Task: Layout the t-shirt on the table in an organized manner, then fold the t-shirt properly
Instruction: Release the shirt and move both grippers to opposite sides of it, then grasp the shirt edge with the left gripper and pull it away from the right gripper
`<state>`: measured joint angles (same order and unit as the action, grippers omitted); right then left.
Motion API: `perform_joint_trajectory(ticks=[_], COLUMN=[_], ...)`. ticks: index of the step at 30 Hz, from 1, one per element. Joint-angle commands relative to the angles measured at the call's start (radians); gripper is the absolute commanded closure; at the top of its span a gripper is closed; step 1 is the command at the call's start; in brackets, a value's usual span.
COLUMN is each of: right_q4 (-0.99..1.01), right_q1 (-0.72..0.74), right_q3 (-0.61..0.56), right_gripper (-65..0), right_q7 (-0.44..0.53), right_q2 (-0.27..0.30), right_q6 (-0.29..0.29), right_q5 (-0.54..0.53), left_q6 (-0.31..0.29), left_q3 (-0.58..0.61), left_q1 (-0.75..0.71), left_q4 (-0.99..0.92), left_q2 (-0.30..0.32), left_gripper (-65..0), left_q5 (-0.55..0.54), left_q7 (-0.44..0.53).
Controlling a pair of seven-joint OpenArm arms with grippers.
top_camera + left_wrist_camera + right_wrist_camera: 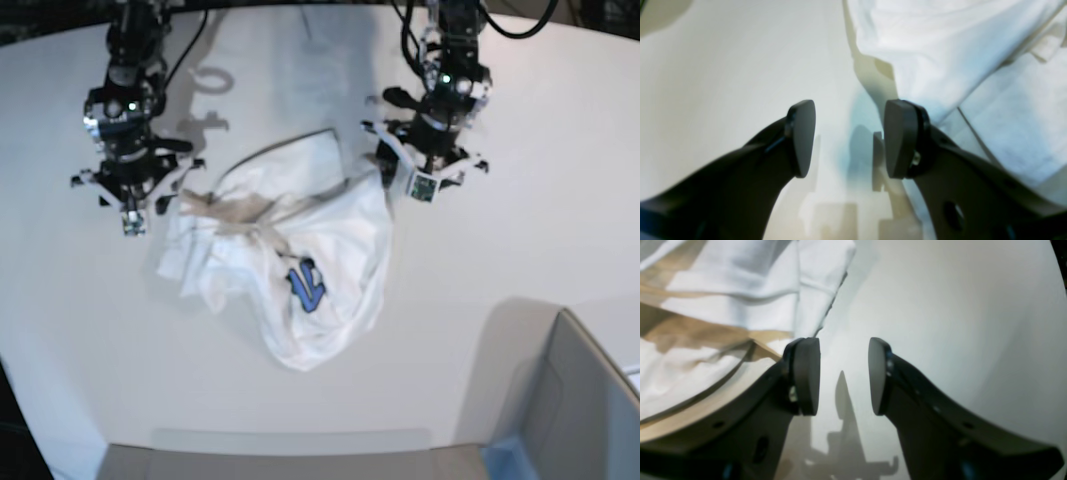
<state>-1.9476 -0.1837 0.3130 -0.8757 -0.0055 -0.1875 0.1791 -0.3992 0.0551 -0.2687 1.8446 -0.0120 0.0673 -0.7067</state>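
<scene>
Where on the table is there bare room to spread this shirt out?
Bare table lies between the left gripper and grey box, and below the right gripper. Crowded: the crumpled t-shirt between both grippers.

**White tee still one crumpled heap**

So the white soft cotton t-shirt (285, 250) is bunched up roughly mid-way across the big matte white surface (540, 230), nowhere near flat. Lots of folds and ridges run across its upper half, and the lower part droops into a rounded lobe. Only a bit of the blue print (307, 284) peeks out near the middle, the rest is buried in wrinkles. One edge sticks out toward the surface's left side. Up close, the fabric looks layered and creased.
</scene>
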Motion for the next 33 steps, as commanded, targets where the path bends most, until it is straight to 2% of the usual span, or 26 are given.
perform_joint_trajectory(ticks=[1, 4, 7, 14, 17, 23, 33], right_q4=[-0.017, -0.017, -0.016, 0.046, 0.078, 0.098, 0.098], right_q1=[0.016, 0.019, 0.031, 0.046, 0.048, 0.008, 0.002], right_q3=[-0.001, -0.004, -0.005, -0.005, -0.005, -0.007, -0.005], right_gripper=[-24.2, -24.2, -24.2, -24.2, -24.2, -24.2, -24.2], right_q7=[0.02, 0.02, 0.02, 0.02, 0.031, 0.174, 0.181], right_q2=[0.003, 0.003, 0.023, 0.049, 0.052, 0.045, 0.045], right_q6=[0.0, 0.0, 0.0, 0.0, 0.0, 0.0, 0.0], right_q5=[-0.003, -0.003, -0.003, -0.003, -0.003, -0.002, 0.0], left_q6=[-0.01, -0.082, -0.151, -0.149, -0.152, -0.154, -0.154], left_q3=[-0.008, -0.019, -0.022, -0.174, -0.18, -0.182, -0.179], left_q1=[0.032, 0.062, 0.064, 0.069, 0.072, 0.128, 0.133], left_q4=[0.004, 0.004, 0.022, 0.033, 0.033, 0.01, -0.098], left_q2=[-0.003, -0.003, -0.003, -0.003, -0.001, -0.004, -0.006], left_gripper=[-33.6, -33.4, -33.3, -33.3, -33.4, -33.3, -33.3], left_q5=[-0.025, -0.091, -0.16, -0.347, -0.395, -0.507, -0.535], left_q7=[-0.003, -0.08, -0.107, -0.129, -0.195, -0.291, -0.294])
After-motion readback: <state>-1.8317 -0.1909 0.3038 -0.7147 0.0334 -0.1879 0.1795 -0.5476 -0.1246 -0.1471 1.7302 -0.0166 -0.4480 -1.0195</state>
